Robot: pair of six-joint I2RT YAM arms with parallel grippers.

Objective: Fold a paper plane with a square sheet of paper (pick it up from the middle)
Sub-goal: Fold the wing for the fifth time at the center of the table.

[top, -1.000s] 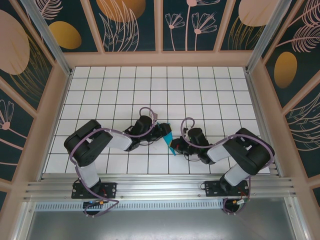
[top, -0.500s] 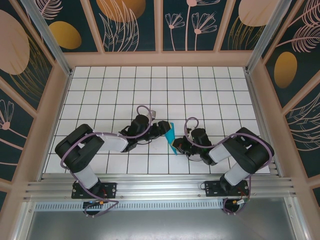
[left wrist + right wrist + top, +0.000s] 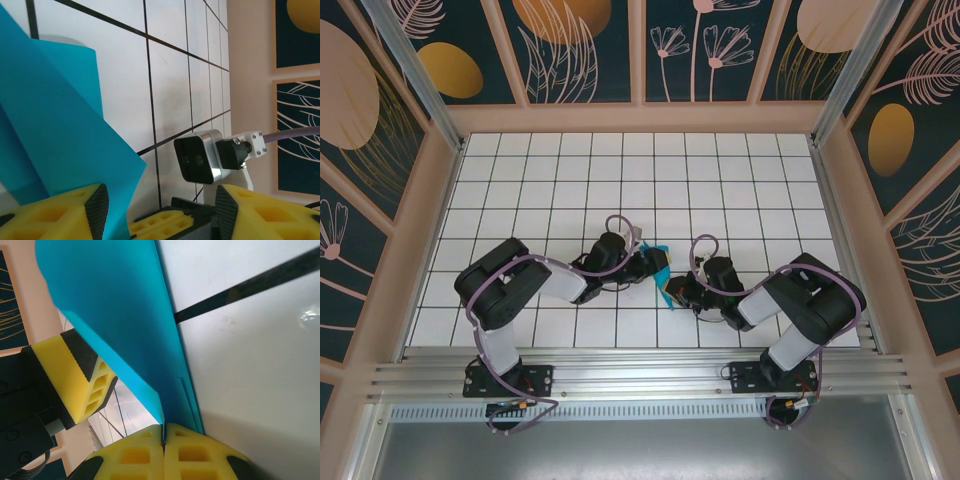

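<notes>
On the white tiled desk, the left pincer is seen with its jaws held apart. The square sheet of paper, teal and already creased smaller, is found between the two pincers, in the near part of the desk. One flap is placed between the open jaws, just beside one yellow finger. A corner of the sheet is clamped by the closed right pincer.

Teal paper cut off at left wrist view's edge, its folds — seen from above — too small to tell
</notes>
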